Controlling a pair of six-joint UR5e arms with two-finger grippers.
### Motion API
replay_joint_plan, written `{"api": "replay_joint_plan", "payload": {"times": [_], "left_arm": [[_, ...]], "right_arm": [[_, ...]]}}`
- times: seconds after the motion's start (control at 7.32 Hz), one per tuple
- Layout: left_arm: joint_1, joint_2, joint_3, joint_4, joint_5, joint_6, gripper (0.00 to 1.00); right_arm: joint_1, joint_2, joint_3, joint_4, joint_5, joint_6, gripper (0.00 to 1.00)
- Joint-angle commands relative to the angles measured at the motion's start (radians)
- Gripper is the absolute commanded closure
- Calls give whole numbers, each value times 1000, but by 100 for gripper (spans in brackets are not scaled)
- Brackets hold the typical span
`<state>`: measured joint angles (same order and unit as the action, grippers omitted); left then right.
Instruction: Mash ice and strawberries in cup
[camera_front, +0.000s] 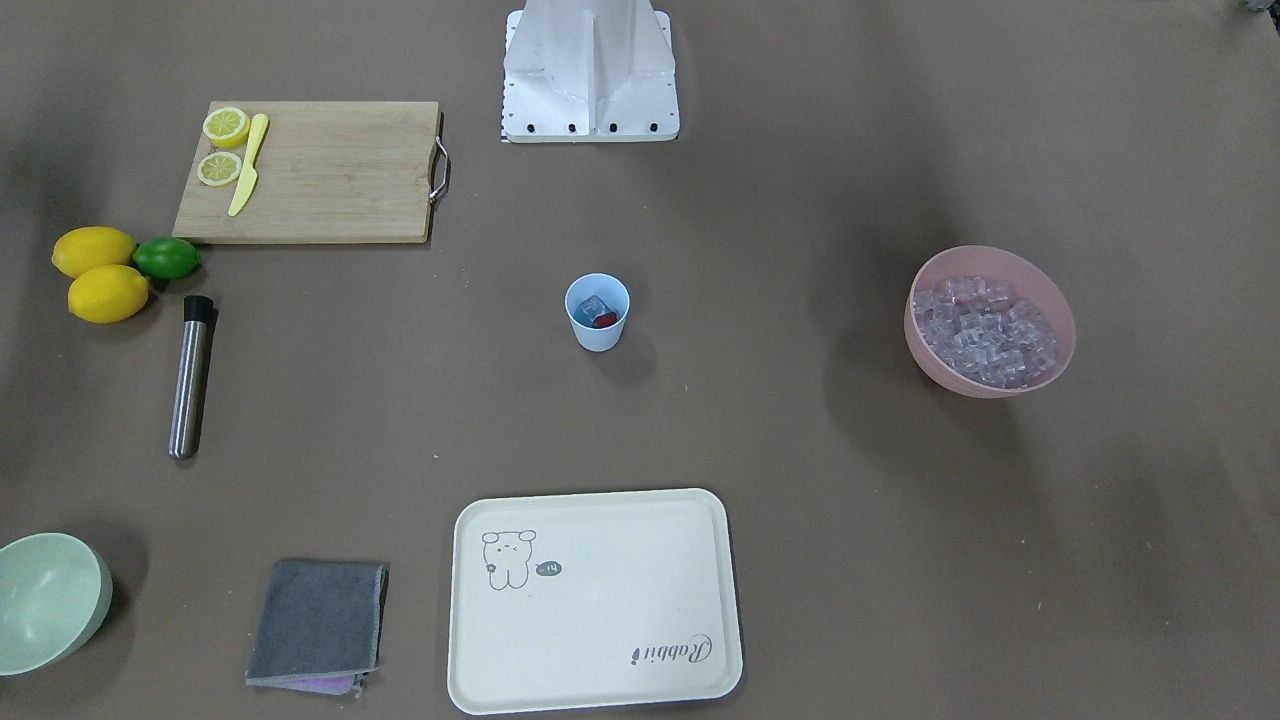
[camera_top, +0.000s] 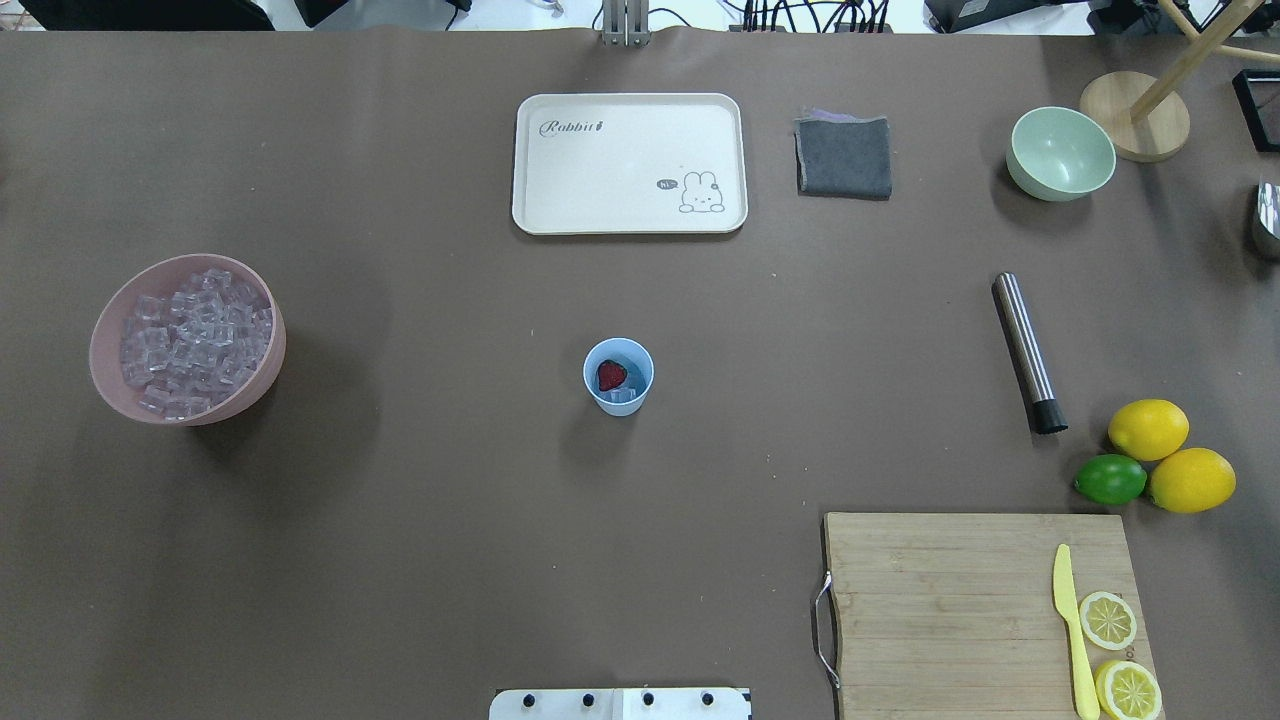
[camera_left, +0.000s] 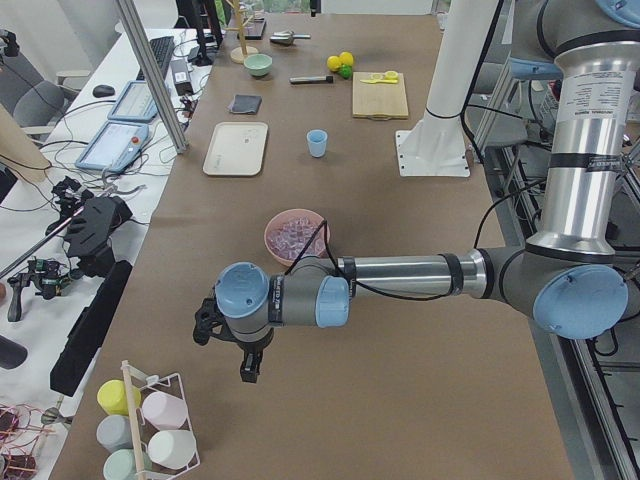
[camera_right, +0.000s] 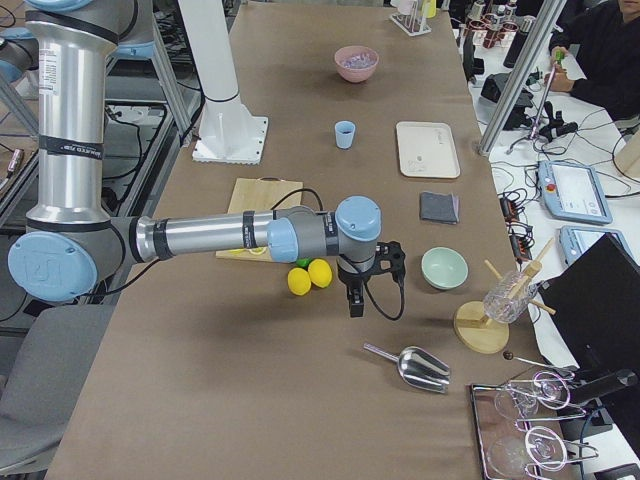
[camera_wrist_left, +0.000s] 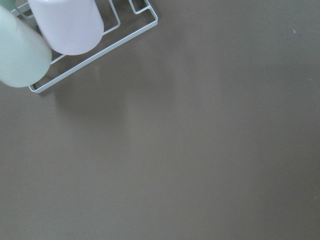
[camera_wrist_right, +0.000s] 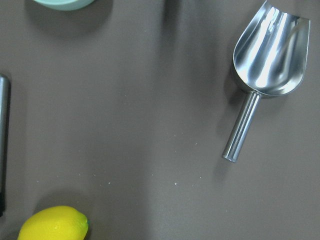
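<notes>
I note pale-blue cup (camera_top: 620, 407) holds one strawberry (camera_top: 611, 376) and ice (camera_front: 596, 306); pink bowl (camera_top: 266, 368) heaped with more; left gripper (camera_left: 247, 374), right gripper (camera_right: 355, 304): cannot tell whether parted

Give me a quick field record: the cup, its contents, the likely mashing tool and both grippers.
cup: small pale-blue plastic cup, upright, mid-table
contents: red strawberry beside clear ice cubes
spare ice: pink plastic bowl, heaped, robot's left side
likely tool: steel rod with a black end, lying flat, robot's right side, untouched
left gripper: at the table's left end, far from cup; open or shut unclear
right gripper: above the table's right end, near a yellow lemon and metal scoop; open or shut unclear
</notes>
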<state>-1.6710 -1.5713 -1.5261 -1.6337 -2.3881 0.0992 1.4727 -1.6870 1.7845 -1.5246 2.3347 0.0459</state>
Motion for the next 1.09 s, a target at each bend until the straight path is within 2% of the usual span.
{"api": "replay_joint_plan", "payload": {"times": [0.0,0.41,0.96], "left_arm": [[11,51,-101,0,39,-167,2],[13,68,-108,-43,40,-164,2],[13,113,-132,-69,40,-164,2]], "right_arm": [[23,-34,-7,-3,-15,-83,0],[9,24,-46,-35,-15,-84,0],[20,20,-40,-37,-15,-84,0]]}}
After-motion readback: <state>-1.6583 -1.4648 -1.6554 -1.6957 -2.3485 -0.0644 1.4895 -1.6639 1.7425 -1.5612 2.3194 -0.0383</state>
